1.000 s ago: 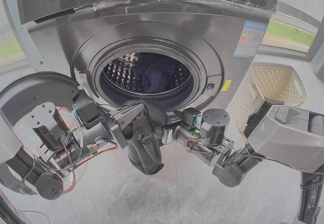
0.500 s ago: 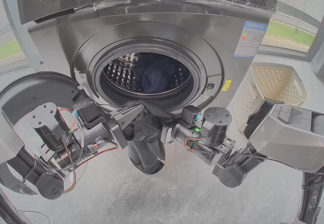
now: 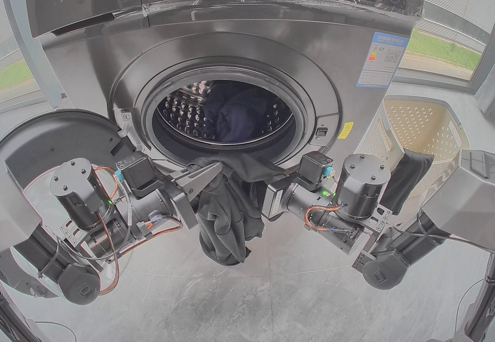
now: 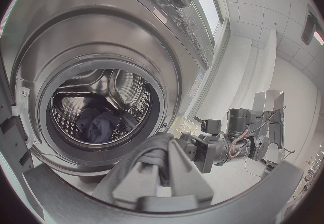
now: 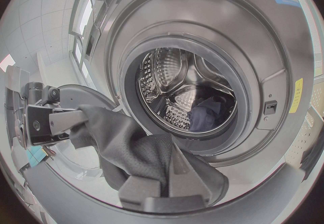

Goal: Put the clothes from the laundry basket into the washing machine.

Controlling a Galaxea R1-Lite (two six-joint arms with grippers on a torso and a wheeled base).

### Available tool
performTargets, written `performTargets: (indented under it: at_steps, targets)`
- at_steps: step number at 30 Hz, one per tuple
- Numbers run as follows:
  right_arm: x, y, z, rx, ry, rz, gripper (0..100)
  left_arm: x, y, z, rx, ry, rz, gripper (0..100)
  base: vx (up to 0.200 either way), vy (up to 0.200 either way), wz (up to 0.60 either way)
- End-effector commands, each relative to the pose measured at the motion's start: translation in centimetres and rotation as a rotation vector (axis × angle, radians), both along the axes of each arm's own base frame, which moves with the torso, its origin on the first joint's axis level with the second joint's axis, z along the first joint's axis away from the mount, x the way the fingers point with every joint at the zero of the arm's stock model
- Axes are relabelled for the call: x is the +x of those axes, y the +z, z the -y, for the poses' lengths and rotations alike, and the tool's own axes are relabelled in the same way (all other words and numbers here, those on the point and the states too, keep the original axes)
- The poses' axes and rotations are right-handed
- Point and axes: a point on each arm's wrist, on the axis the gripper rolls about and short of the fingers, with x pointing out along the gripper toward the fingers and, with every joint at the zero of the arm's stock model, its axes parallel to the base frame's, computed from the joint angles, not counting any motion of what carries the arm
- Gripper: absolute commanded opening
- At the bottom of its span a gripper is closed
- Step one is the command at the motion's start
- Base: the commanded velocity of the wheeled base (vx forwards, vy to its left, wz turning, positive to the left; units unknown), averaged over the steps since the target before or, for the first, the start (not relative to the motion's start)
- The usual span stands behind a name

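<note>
Black garment [image 3: 227, 209] hangs between left gripper [image 3: 209, 175] and right gripper [image 5: 162, 174] (both jaws clamped on it); next up, I'd shove it into the drum [image 3: 180, 111].

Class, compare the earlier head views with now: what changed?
The right gripper pulled away to the robot's right, stretching the dark garment wider between both grippers. The left gripper kept its hold and place; the clothes in the drum lie unchanged.

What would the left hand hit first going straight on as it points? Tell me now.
Probably the washing machine's lower door rim, past the dark garment the left hand grips. The right hand, on the same garment, sits close beside that line; depth is unclear.
</note>
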Motion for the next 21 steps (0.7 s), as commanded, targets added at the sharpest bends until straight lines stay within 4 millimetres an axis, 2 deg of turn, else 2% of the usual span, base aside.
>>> performTargets:
  at_steps: [1, 5, 11, 21]
  targets:
    - [-0.6, 1.0, 0.2, 0.018, 0.008, 0.017, 0, 0.0, -0.1, 0.0, 0.000, -0.003, -0.008, 100, 0.000, 0.000, 0.00]
    - [-1.0, 2.3, 0.5, 0.046, 0.007, 0.039, 0, 0.1, -0.9, 0.1, -0.013, -0.004, -0.066, 100, 0.000, 0.000, 0.00]
    - [-1.7, 4.8, 1.4, 0.093, -0.001, 0.088, 0, 0.9, -3.2, 0.4, 0.033, 0.010, -0.127, 100, 0.000, 0.000, 0.00]
    - [-1.8, 5.5, 1.8, 0.105, -0.007, 0.104, 0, 1.3, -4.9, 0.3, 0.065, 0.023, -0.182, 100, 0.000, 0.000, 0.00]
